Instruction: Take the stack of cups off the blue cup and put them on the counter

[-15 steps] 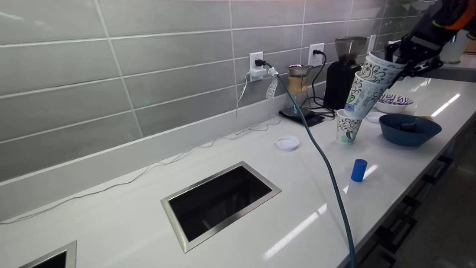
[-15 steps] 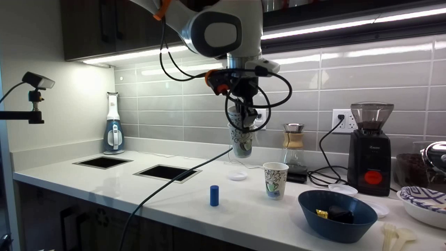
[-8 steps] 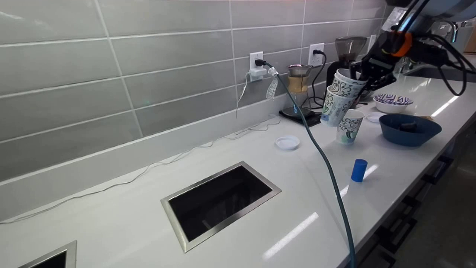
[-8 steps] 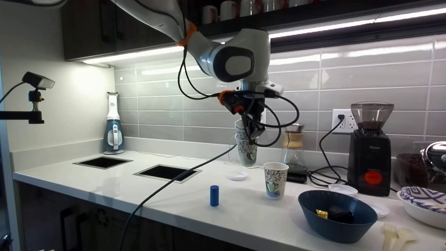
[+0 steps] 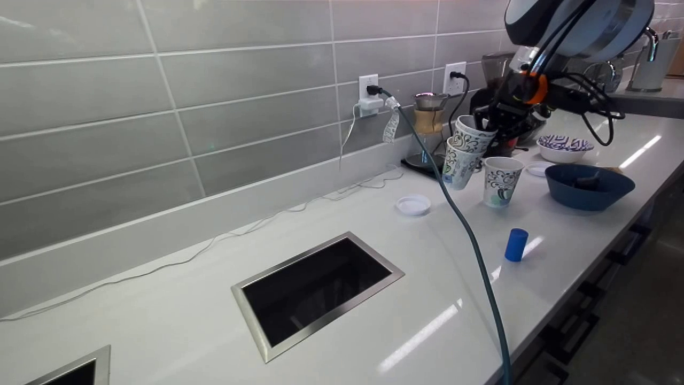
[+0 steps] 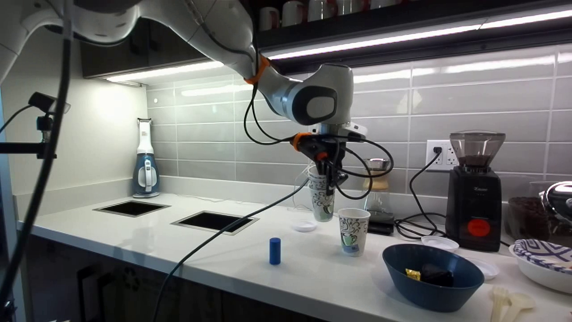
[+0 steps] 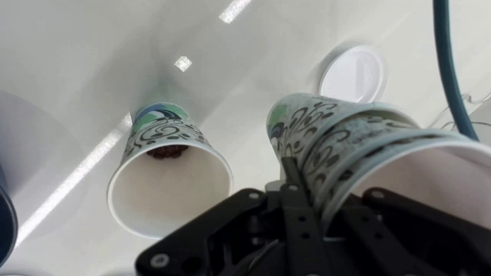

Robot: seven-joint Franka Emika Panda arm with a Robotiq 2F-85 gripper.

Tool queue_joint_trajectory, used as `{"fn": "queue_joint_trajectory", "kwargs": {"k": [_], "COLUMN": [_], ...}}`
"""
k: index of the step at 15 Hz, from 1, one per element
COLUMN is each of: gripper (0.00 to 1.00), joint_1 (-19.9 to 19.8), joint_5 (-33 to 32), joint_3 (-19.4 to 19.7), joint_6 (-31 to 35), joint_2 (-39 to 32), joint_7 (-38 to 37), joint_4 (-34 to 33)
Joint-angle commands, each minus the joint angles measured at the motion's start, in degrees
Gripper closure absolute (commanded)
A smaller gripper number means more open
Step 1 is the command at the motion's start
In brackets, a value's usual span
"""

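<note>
Blue cup [image 6: 275, 251]: leftmost of these in an exterior view, upright on the counter [image 6: 232, 250], with no cups on top.
White lid [image 6: 304, 225]: flat on the counter, farther back; a base landing on its edge could rock.
Stack of cups [image 6: 321, 203]: near the lid, leaning, well apart from the blue cup; whether its base touches the counter, these angles do not settle.
Stack's heft: likely light, thin paper walls, soft enough to crease under a hard squeeze.
Stack's nesting: rims stand staggered in the wrist view, so the lowest cup may slip out if only the upper walls are held.
Gripper [image 7: 320, 195]: pinching the stack's side near the mouth, one finger inside, one outside.
Rim hold: probably sound if deep enough to catch every wall, at modest force.
Patterned cup [image 6: 353, 235]: upright, just right of the stack, not touching, dark brown bits inside; a swing could tip it.
</note>
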State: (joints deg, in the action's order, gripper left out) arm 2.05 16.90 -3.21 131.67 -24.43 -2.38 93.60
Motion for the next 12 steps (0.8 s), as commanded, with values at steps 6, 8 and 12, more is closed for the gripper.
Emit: {"fn": "queue_joint_trajectory", "kwargs": {"k": [6, 8, 12], "gripper": [0.99, 0.99, 0.99], "joint_1": [-0.4, -0.3, 0.0], "joint_5": [-4.0, -4.4, -6.1], "joint_3": [-0.5, -0.4, -0.1], "joint_6": [-7.0, -8.8, -11.0], "joint_2": [-9.3, -10.4, -11.9], "joint_7": [1.0, 1.0, 1.2], "joint_4": [-12.0, -13.4, -15.7]}}
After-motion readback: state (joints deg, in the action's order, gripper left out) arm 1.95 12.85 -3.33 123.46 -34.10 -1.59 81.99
